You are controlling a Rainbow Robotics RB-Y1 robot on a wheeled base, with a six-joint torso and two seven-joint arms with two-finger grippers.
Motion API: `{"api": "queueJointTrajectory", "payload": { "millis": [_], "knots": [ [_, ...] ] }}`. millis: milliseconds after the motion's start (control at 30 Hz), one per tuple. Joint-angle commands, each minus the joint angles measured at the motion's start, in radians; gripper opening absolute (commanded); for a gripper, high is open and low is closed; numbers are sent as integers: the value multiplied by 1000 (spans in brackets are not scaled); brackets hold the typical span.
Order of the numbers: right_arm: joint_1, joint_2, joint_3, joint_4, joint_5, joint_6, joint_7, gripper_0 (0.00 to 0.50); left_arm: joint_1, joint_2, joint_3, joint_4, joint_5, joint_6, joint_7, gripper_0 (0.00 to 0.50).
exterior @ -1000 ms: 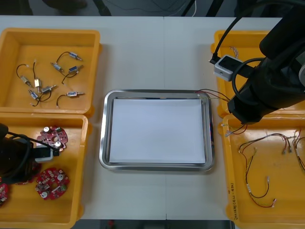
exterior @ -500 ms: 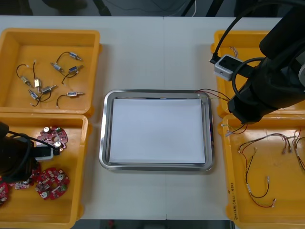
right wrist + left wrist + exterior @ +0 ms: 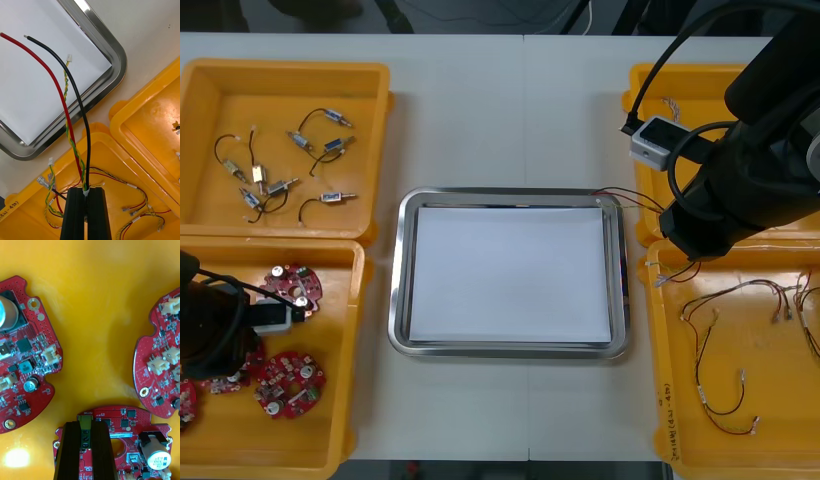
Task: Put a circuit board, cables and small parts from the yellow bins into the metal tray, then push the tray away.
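Observation:
My left gripper (image 3: 86,426) is shut on the green connector of a round red circuit board (image 3: 123,420) in the near left yellow bin (image 3: 340,400); the left arm (image 3: 210,330) covers most of that board (image 3: 228,378). Three more boards (image 3: 22,352) (image 3: 165,352) lie beside it. My right gripper (image 3: 86,192) is shut on a bundle of cables: a red one (image 3: 62,93), a black one (image 3: 80,108) and a twisted yellow and green one. Their free ends reach over a corner of the metal tray (image 3: 108,45), white inside. The right arm (image 3: 740,190) hangs over the right bins.
The far left bin (image 3: 370,120) holds several small metal parts (image 3: 280,165) with black leads. The near right bin (image 3: 660,400) holds loose red cables (image 3: 720,340). The tray (image 3: 395,280) sits between the bins at mid-table. Three other boards (image 3: 292,285) (image 3: 288,383) lie in the near left bin.
My left gripper has shut on the circuit board, and the left arm has shifted slightly, uncovering part of that board. The right arm and its cables have not moved.

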Motion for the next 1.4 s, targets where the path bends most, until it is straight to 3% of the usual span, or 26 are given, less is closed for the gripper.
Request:
{"api": "queueJointTrajectory", "payload": {
  "millis": [33,300,533,900,1200,1400],
  "knots": [
    [-35,6,12,-29,5,8,33,0,-25,-5,73,-23,20,79,-74,0],
    [-35,6,10,-29,15,14,34,0,31,-18,240,-66,48,191,-73,0],
    [-36,6,12,-29,21,20,33,0,82,-78,416,-109,74,324,-60,0],
    [-36,6,10,-29,19,20,37,0,90,-203,628,-157,85,542,-17,0],
    [-35,8,10,-29,27,25,34,0,39,-213,659,-264,78,681,171,0],
    [-36,6,10,-27,28,25,33,0,-70,-236,597,-305,89,764,315,0]
  ]
}}
